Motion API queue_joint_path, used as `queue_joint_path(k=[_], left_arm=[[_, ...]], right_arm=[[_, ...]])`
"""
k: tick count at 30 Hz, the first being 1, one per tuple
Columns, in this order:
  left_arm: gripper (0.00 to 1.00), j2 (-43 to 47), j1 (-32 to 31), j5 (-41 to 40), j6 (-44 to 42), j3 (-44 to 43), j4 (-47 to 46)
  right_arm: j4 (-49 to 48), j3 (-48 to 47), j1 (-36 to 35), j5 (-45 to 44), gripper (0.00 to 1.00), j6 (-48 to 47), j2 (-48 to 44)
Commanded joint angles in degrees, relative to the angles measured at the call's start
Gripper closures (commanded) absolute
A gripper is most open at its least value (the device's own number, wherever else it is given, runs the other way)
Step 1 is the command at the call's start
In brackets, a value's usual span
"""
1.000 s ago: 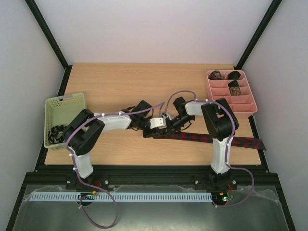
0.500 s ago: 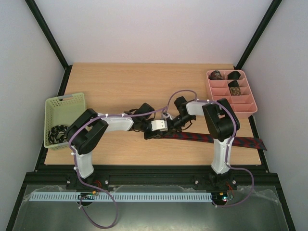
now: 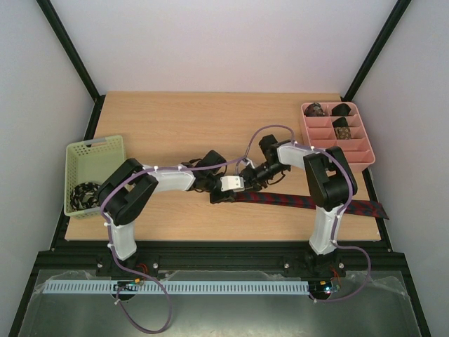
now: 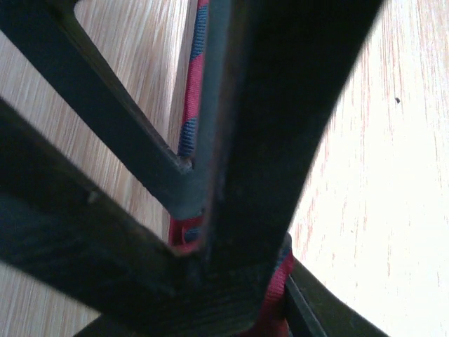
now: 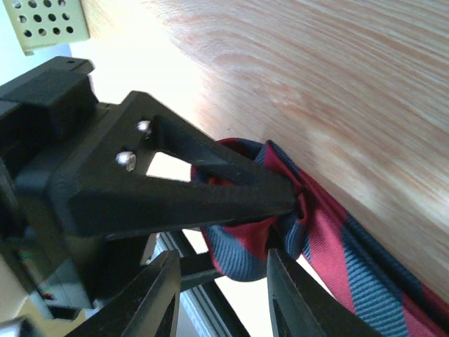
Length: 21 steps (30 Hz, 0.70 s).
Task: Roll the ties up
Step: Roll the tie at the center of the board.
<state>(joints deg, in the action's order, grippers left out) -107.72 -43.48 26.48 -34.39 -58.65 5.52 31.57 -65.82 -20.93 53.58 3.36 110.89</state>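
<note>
The striped tie (image 3: 303,202), dark red with navy bars, lies flat along the near edge of the table (image 3: 175,119). It runs from the middle of the table out to the near right corner, where its wide end pokes past the edge. At the middle, its narrow end is turned over into a small fold, and the left gripper (image 3: 219,197) is right on it. The right wrist view shows that gripper's black finger (image 5: 210,189) pressed into the fold, so it is clamped on the striped tie. The left wrist view agrees, with red and navy cloth between the dark fingers (image 4: 280,105).

The right gripper (image 3: 251,182) sits just beside it, on the far side of the fold. Its fingers (image 5: 151,302) stand apart with a narrow gap between them, and they hold nothing.

Over at the far right corner, the pink tray (image 3: 306,132) has three rolled ties (image 3: 342,131) in its far compartments. On the left edge, the green basket (image 3: 95,147) holds a black-and-white tie (image 3: 85,194) in its near end.
</note>
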Motion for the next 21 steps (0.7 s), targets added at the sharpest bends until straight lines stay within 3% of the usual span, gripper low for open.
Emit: queue_joint_path(k=[1, 7, 10, 12, 18, 20, 21], left_arm=[[0.68, -2.8, -0.5, -2.3, -0.5, -0.1, 5.1], [0.67, -3.1, -0.5, -2.6, -0.1, -0.3, 4.9], [0.66, -3.0, -0.4, -2.6, 0.4, -0.7, 4.8], [0.62, -2.4, 0.0, -2.6, 1.4, -0.6, 4.1], [0.24, 6.8, 4.1, 1.3, 4.8, 1.6, -1.8], [0.04, 11.4, 4.8, 0.9, 5.8, 4.0, -5.5], [0.01, 13.5, 5.1, 1.2, 5.9, 4.9, -6.6]], right_arm=[[0.1, 2.2, -1.3, -1.1, 0.65, 0.4, 2.9], [-2.2, 2.6, -1.3, -1.7, 0.72, 1.1, 3.9], [-2.0, 1.9, -1.4, -2.4, 0.94, 0.9, 4.7], [-1.6, 1.9, -1.3, -2.6, 0.99, 0.3, 4.7], [-0.6, 2.6, -1.1, -2.3, 0.99, -1.2, 4.6], [-0.8, 2.5, -1.1, -1.8, 0.99, -1.1, 4.6], [-0.9, 2.2, -1.1, -1.4, 0.99, -1.0, 4.6]])
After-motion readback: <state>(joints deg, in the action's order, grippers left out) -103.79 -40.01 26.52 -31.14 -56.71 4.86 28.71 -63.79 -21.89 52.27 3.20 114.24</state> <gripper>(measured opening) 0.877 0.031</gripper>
